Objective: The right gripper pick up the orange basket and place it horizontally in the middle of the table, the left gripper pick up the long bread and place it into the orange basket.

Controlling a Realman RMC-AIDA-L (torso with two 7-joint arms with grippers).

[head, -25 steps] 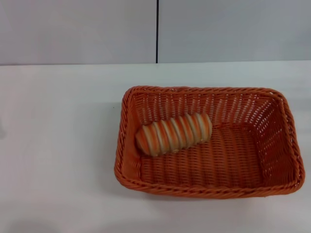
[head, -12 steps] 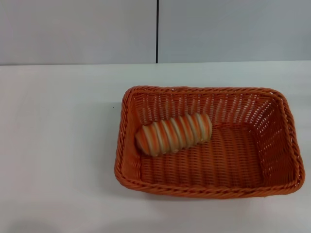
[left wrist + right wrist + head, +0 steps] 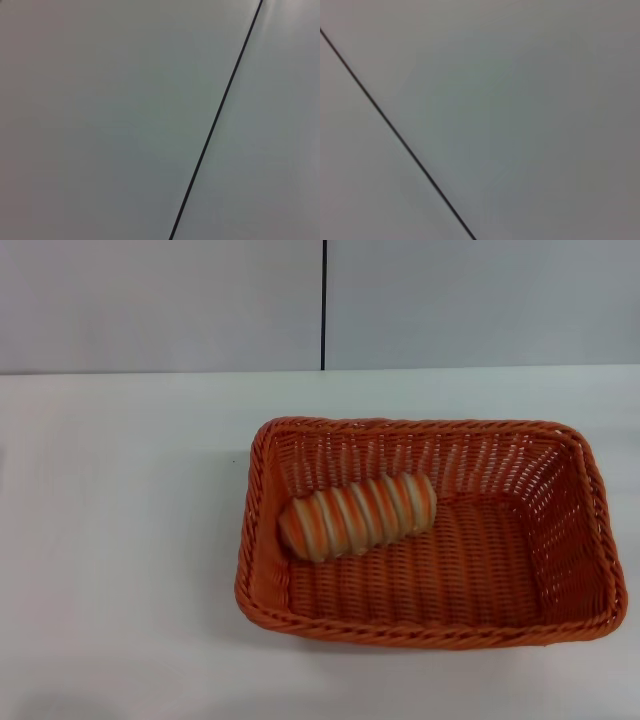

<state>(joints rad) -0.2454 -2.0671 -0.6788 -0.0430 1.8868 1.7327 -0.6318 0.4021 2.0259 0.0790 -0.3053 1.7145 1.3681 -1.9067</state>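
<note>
- Head view: the bread (image 3: 357, 516) lies on its side inside the basket (image 3: 262, 570), on the woven floor, in the half nearer the robot's left and toward the far wall. Its long axis runs roughly along the basket's length, slightly tilted, with the end on the robot's right a little farther from the robot.
- The basket sits flat on the table (image 3: 120, 540) with its long sides across the view, somewhat to the right of the table's middle.
- Behind the table stands a grey wall (image 3: 160, 300) with a thin dark vertical seam (image 3: 324, 305).
- Neither the left gripper nor the right gripper appears in any view, so I cannot tell how their fingers stand.
- Both wrist views show only grey wall crossed by the seam.
</note>
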